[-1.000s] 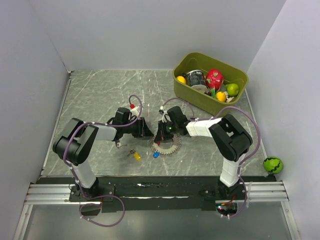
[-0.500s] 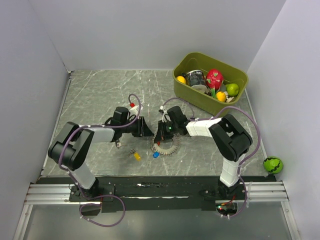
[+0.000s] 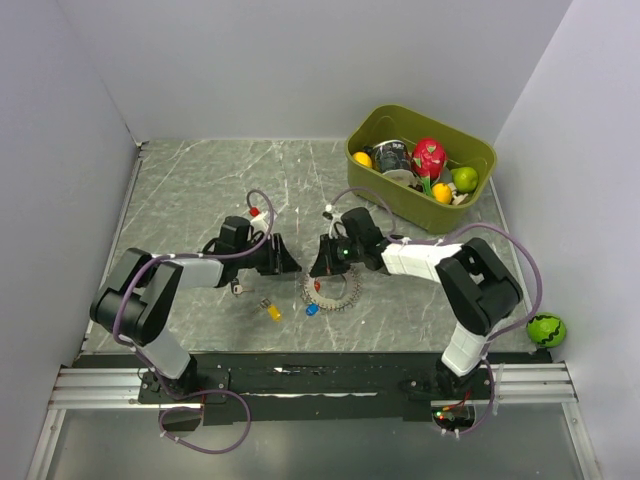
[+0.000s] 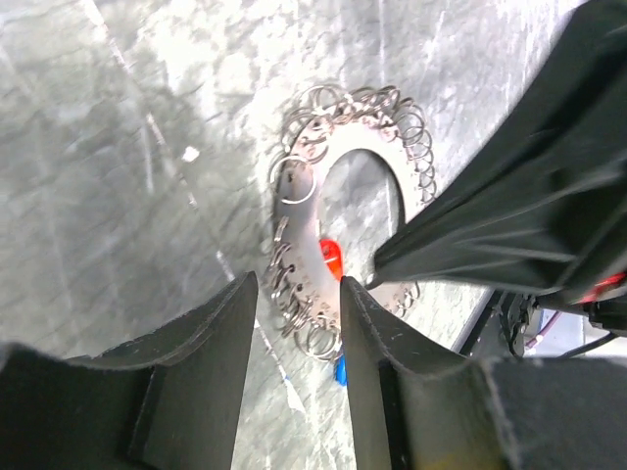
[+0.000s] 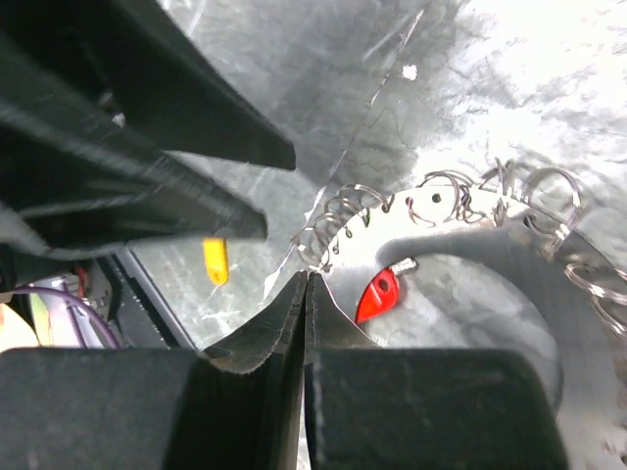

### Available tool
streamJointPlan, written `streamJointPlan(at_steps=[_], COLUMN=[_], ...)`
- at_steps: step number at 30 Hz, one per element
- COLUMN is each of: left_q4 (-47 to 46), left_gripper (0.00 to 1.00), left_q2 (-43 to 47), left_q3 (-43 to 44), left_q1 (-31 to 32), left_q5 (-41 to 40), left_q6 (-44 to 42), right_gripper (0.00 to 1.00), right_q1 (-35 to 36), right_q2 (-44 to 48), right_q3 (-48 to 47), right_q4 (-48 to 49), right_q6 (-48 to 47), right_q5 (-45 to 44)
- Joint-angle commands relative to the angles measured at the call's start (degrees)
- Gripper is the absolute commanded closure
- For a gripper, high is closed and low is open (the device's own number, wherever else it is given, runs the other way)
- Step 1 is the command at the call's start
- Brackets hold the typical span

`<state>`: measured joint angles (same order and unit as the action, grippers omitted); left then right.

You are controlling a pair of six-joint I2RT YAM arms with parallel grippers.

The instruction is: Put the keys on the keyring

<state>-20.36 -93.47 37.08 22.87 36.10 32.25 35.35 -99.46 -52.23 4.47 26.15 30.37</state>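
The keyring (image 3: 334, 290) lies flat on the table, a metal ring edged with many small loops. It also shows in the left wrist view (image 4: 345, 186) and the right wrist view (image 5: 460, 211), with a red-capped key (image 5: 378, 296) inside it and a blue cap (image 3: 312, 310) at its near edge. The yellow-capped key (image 3: 272, 312) and a dark-capped key (image 3: 263, 303) lie loose to its left. My left gripper (image 3: 292, 266) is open and empty, low over the ring's left edge (image 4: 299, 294). My right gripper (image 3: 316, 268) is shut, its tips (image 5: 306, 277) at the ring's edge, holding nothing that I can see.
A green bin (image 3: 480, 150) with fruit and a cup stands at the back right. A small watermelon ball (image 3: 546, 329) lies at the right, off the table mat. Grey walls close in the left, back and right sides. The two grippers' tips nearly touch.
My left arm has drawn back a little to the left. My right arm's elbow has swung right and lower while its gripper stays at the ring. The loose keys have not moved.
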Motion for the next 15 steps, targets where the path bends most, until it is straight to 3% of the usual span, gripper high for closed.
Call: streamJointPlan(at_steps=[1, 15], left_q4=[-3.4, -4.3], left_gripper=[0.54, 0.59], left_q2=[0.8, -3.6], left_q3=[-0.9, 1.3], left_q1=[-0.4, -0.5], left_q5=[0.6, -0.4], left_q6=[0.4, -0.5], right_gripper=[0.90, 0.84], right_q1=[-1.3, -1.5], right_q2=[4.2, 3.9], right_q3=[1.0, -0.6], right_q4=[2.0, -1.0], right_q6=[-0.1, -1.7], right_q5=[0.3, -0.8])
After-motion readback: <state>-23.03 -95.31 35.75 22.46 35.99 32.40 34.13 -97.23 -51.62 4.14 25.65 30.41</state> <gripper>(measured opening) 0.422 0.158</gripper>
